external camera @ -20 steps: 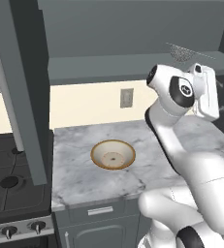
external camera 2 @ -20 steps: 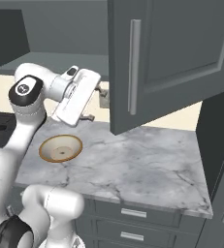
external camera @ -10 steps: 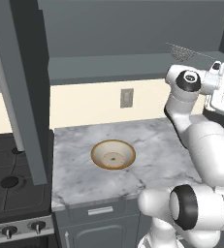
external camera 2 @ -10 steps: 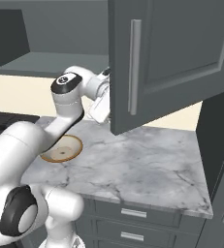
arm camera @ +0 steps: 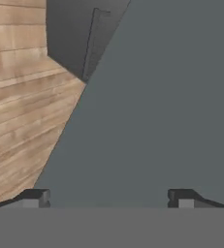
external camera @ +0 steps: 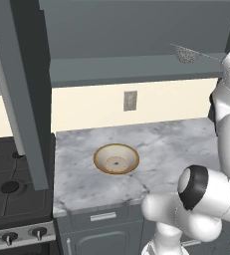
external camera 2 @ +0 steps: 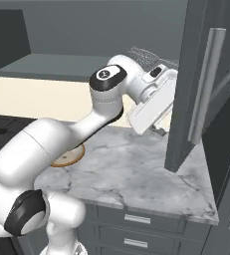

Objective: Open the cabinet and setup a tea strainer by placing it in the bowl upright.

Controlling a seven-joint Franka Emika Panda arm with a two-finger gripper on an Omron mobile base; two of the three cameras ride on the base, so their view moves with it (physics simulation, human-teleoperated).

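With the cabinet [external camera 2: 206,84] doors swung wide and the tea strainer [external camera: 187,54] lying on the inner shelf, up at the right, the empty, spread end effector [arm camera: 108,196] should rise beside the door, take the strainer's handle, then carry it to the bowl [external camera: 116,158] on the bench [external camera: 161,149].

Both base views look down over the counter [external camera: 151,144] from opposite sides; hand view faces grey panelling closely.
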